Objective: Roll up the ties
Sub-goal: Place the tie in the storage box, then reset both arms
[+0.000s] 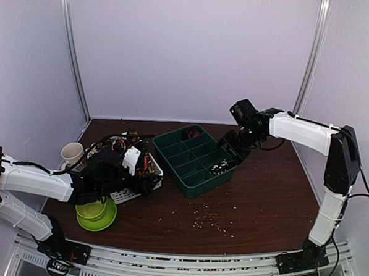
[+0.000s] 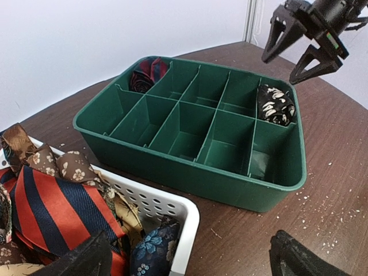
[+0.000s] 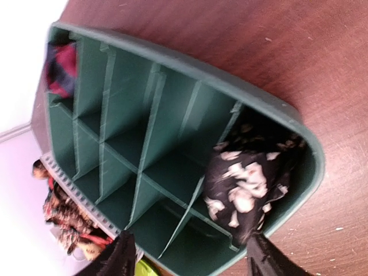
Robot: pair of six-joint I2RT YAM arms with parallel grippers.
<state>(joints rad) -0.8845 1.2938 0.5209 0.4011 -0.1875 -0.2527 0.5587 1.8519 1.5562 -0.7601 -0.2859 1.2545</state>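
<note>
Brown wood table (image 1: 261,210) carries everything. Green divided tray (image 1: 200,187) sits mid-table and is the landmark here.

White perforated basket (image 2: 172,201) is just beside the tray's left side, not touching as far as the L wrist view shows. It's heaped w/ unrolled ties: a red-and-dark striped tie (image 2: 52,207) on top, a brown floral tie (image 2: 63,164) behind it, and a blue floral tie (image 2: 152,247) at the basket corner nearest the tray.

Stacked lime-green bowls (image 1: 97,212) are on the basket's near side, further from the tray. A cream cup (image 1: 72,154) is beyond the basket, well apart from the tray.

R gripper (image 2: 280,71) hangs above the tray's right end, jaws spread, nothing btwn them. L gripper (image 2: 190,259) is over the gap btwn basket & tray, jaws wide apart, also empty.

Two rolled ties are in the tray. The black tie w/ cream flower spots (image 2: 275,104) fills the corner compt under the R gripper. A red-and-black tie (image 2: 146,73) sits in the corner compt at the other end of the same row. Other compts look bare.

Pale crumbs (image 1: 211,220) are scattered on the table near the tray's front side.
</note>
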